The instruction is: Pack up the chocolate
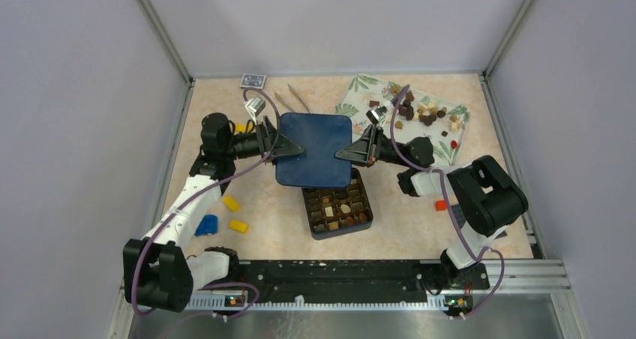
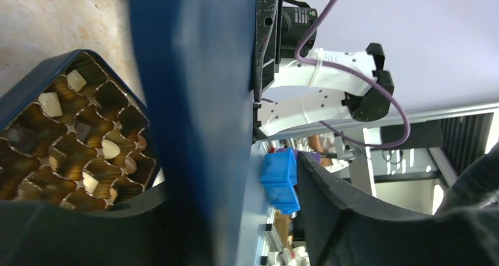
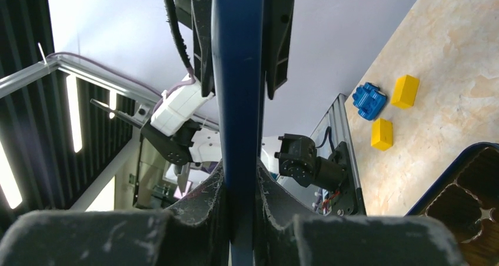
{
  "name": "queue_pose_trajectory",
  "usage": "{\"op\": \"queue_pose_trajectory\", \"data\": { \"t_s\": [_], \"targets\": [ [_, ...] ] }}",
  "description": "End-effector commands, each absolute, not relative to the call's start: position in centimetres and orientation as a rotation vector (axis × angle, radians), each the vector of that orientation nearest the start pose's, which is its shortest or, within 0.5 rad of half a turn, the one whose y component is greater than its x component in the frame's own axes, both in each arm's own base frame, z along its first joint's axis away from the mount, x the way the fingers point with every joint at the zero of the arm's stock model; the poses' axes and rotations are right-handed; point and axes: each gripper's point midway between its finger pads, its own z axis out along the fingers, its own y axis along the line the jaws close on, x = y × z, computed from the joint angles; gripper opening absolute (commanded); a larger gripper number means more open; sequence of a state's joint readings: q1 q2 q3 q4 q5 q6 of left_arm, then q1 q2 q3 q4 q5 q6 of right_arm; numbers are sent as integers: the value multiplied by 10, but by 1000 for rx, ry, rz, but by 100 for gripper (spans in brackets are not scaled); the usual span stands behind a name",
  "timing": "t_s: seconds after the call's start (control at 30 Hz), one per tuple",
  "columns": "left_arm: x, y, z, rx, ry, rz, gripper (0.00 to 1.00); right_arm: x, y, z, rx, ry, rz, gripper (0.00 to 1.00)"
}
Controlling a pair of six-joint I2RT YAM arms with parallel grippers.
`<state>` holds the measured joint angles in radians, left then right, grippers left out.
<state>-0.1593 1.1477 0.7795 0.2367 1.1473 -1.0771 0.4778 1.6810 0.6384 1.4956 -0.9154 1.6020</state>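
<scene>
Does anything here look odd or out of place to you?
Yes. The blue lid hangs partly over the box, held by the right pincer, yet many chocolates still lie on the leaf-patterned tray. Toy bricks are scattered on the table too.

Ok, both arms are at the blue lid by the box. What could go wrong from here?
1. The left gripper looks slack around the blue lid, while the right gripper is clamped on it. Held by one edge, the lid could tilt or slip.
2. The lid overlaps only the far end of the chocolate box, so it may come down off the rim.
3. Many chocolates lie on the leaf-print tray; closing now would likely leave them out.
</scene>
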Motion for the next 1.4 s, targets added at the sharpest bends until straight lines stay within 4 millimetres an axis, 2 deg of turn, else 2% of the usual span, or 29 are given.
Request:
{"op": "queue_pose_trajectory", "data": {
  "t_s": [0.0, 0.1, 0.13, 0.23, 0.37, 0.5, 0.6, 0.7, 0.87, 1.0, 1.2, 1.3, 1.37],
  "targets": [
    [241, -216, 301, 192, 1976, -1738, 72, 226, 304, 299, -394, 1433, 2158, 0],
    [244, -214, 302, 210, 1985, -1675, 97, 231, 297, 298, -371, 1435, 2140, 0],
    [245, -212, 302, 208, 1990, -1646, 99, 233, 293, 298, -356, 1439, 2132, 0],
    [249, -207, 297, 182, 2031, -1573, 99, 238, 281, 296, -320, 1464, 2111, 0],
    [255, -200, 275, 102, 2124, -1481, 99, 241, 268, 290, -285, 1516, 2078, 0],
    [255, -193, 253, 51, 2198, -1428, 99, 238, 263, 281, -269, 1594, 2043, 0],
    [251, -189, 251, 36, 2207, -1428, 99, 236, 262, 263, -218, 1680, 2004, 0],
    [248, -179, 253, 25, 2207, -1358, 99, 229, 260, 245, -193, 1757, 1983, 0],
    [248, -167, 238, -43, 2257, -1236, 99, 217, 258, 235, -192, 1802, 1993, 0],
    [250, -158, 219, -133, 2297, -1163, 99, 214, 260, 223, -189, 1850, 1999, 0],
    [250, -151, 193, -234, 2223, -1123, 99, 204, 275, 205, -264, 1950, 2029, 0],
    [246, -151, 193, -179, 2143, -1129, 99, 203, 283, 186, -272, 2045, 2024, 0],
    [240, -154, 190, -143, 2159, -1149, 99, 206, 284, 179, -262, 2081, 2016, 0]
  ]
}}
